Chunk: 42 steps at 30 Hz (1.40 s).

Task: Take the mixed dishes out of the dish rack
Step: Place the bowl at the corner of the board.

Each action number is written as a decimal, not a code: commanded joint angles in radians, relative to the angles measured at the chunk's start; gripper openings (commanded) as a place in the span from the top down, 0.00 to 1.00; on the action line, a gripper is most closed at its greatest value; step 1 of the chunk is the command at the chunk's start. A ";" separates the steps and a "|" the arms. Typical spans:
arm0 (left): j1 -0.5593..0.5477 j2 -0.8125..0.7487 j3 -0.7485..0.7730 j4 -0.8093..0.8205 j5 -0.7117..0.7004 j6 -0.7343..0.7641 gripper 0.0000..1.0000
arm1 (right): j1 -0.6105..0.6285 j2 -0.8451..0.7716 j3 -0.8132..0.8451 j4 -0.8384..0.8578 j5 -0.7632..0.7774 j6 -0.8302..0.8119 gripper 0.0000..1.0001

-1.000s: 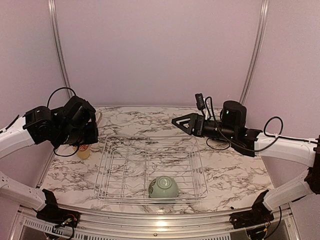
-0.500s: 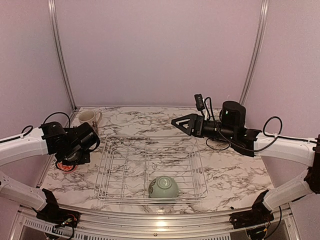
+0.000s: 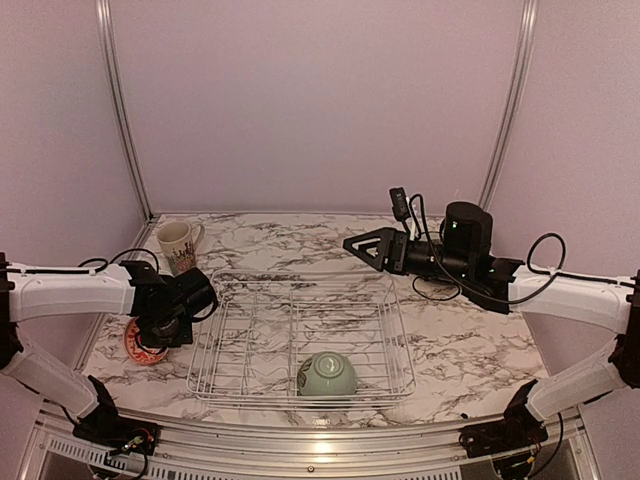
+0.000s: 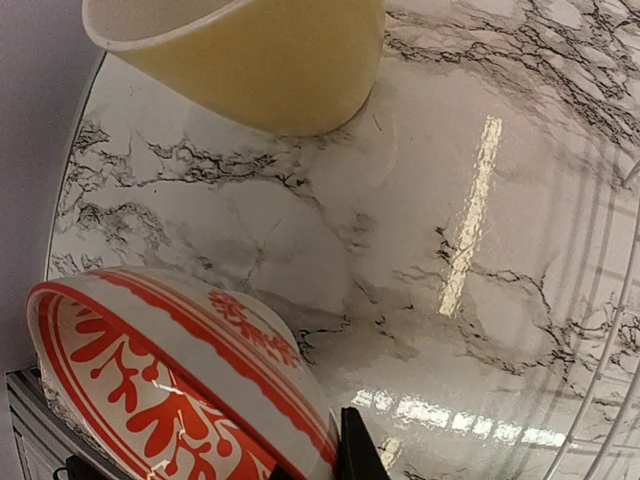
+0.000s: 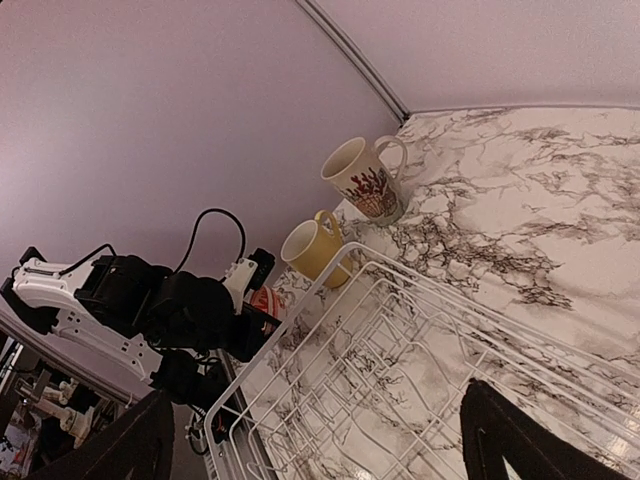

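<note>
My left gripper is shut on the rim of the white-and-red bowl, which is tilted and low over the table, left of the dish rack. In the left wrist view the bowl fills the lower left, with one black fingertip against its outer wall. The small yellow cup stands just beyond it. The tall cream mug stands at the far left. The pale green bowl lies upside down in the rack's near right part. My right gripper is open and empty above the rack's far right corner. No plates are in view.
The rack's wire runs close along the right of the bowl. The table's left edge and wall are close to the cup and bowl. The right wrist view shows the yellow cup and mug beside the rack's far left corner.
My left arm has come down and toward the near side with the white-and-red bowl, from above the yellow cup to low beside the rack. The right arm has not moved.
</note>
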 commanded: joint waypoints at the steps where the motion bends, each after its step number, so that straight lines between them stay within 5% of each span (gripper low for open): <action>1: 0.007 0.055 -0.011 0.017 -0.023 0.027 1.00 | -0.006 -0.019 -0.007 -0.005 0.003 -0.017 0.04; 19: 0.015 0.123 -0.027 0.056 -0.001 0.050 0.96 | -0.007 -0.012 -0.009 0.000 -0.001 -0.014 0.04; 35: 0.015 0.108 -0.014 0.051 0.013 0.068 0.73 | -0.007 -0.015 0.003 -0.041 0.009 -0.049 0.04; 42: 0.015 0.075 0.023 0.021 0.014 0.084 0.59 | 0.009 -0.001 0.059 -0.242 0.046 -0.198 0.04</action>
